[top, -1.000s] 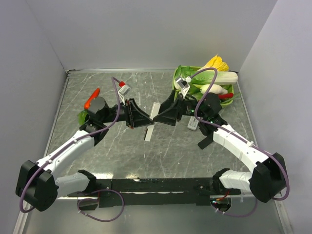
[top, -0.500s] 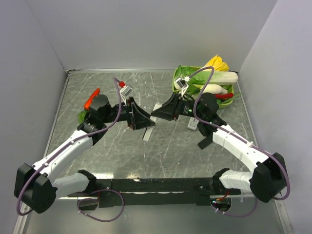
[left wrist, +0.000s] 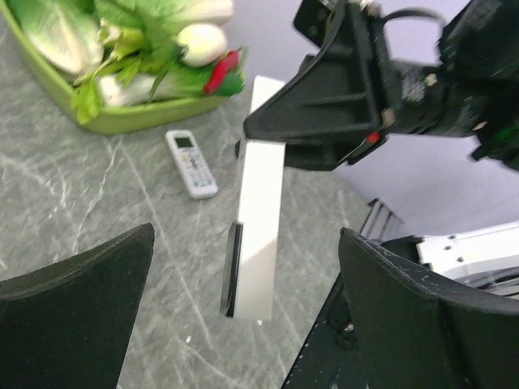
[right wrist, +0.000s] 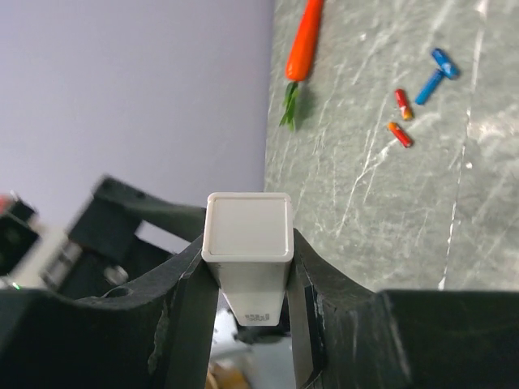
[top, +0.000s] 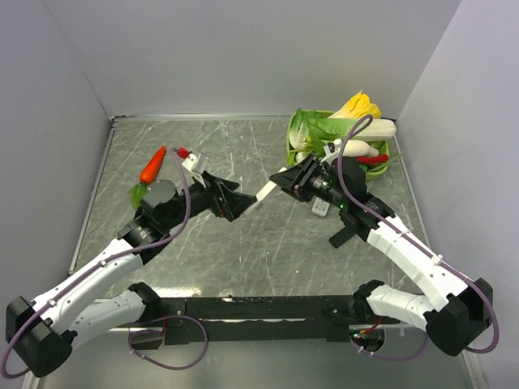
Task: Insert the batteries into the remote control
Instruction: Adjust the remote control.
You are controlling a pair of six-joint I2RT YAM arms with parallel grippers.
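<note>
Gripping the slim white bar-shaped remote control (left wrist: 259,219) in the air, the right hand (top: 280,178) faces the widely spread left hand (top: 240,201); two red-orange cylindrical batteries (right wrist: 397,134) lie on the grey marbled tabletop (right wrist: 365,203).

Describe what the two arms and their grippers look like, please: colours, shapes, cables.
The left arm and the right arm have white shells on the long links and black joints. A purple cable runs along each arm to the wrist. The left gripper and the right gripper are matt black, with broad wedge-shaped fingers.
</note>
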